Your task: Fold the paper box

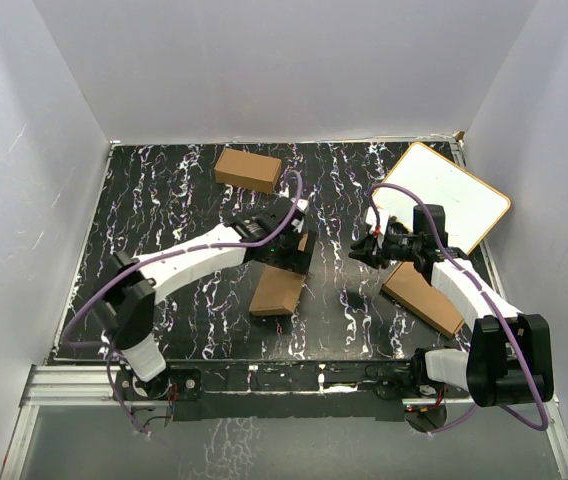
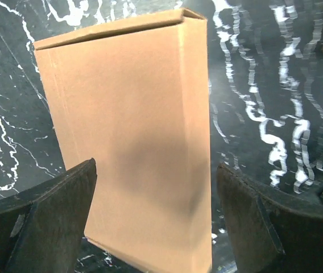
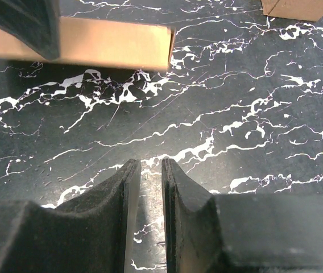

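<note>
The paper box (image 1: 278, 291) lies closed and flat on the black marbled table, a thin brown cardboard rectangle. In the left wrist view the paper box (image 2: 127, 136) fills the middle, lid edge at the far end. My left gripper (image 1: 290, 252) hovers over its far end, open. Its fingers (image 2: 53, 219) stand wide on either side of the box's far half without touching it. My right gripper (image 1: 360, 250) is to the right of the box, above bare table. Its fingers (image 3: 124, 193) are a narrow gap apart with nothing between them. The box's edge (image 3: 113, 45) shows ahead of it.
A smaller, chunkier brown carton (image 1: 249, 170) sits at the back of the table. Another flat brown carton (image 1: 422, 298) lies under my right arm. A white board (image 1: 446, 195) leans at the back right. White walls enclose the table (image 1: 164, 200) on three sides.
</note>
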Controlling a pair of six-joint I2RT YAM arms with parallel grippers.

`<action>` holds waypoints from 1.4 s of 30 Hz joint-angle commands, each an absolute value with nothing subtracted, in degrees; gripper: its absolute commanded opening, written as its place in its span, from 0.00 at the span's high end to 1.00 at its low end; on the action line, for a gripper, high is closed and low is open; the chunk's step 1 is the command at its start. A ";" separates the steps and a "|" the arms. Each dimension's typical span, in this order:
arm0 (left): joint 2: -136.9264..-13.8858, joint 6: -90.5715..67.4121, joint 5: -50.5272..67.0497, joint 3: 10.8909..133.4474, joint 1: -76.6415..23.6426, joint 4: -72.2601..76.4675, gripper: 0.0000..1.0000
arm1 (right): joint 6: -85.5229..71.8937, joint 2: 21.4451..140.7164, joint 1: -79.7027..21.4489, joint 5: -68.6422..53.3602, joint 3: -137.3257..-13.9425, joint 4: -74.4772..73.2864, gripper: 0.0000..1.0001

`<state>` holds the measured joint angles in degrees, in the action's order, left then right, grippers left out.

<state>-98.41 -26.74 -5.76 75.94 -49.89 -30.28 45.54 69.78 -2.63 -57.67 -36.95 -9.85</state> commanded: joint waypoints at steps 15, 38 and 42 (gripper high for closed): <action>-72.10 -37.13 12.27 45.12 -37.29 1.28 0.21 | 52.52 70.18 -0.35 -71.73 -38.66 -16.55 0.68; -75.33 -50.86 23.59 23.02 -35.81 26.44 0.74 | 50.18 82.73 -10.72 -51.78 -44.13 -22.83 0.91; -76.56 -52.30 25.30 21.98 -36.18 30.11 0.74 | 47.81 84.76 -13.19 -47.78 -44.30 -19.65 0.91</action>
<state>-76.42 -50.22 20.62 22.39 -36.05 23.27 51.11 83.66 -11.33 -52.77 -41.71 -25.36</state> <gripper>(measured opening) 0.264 0.089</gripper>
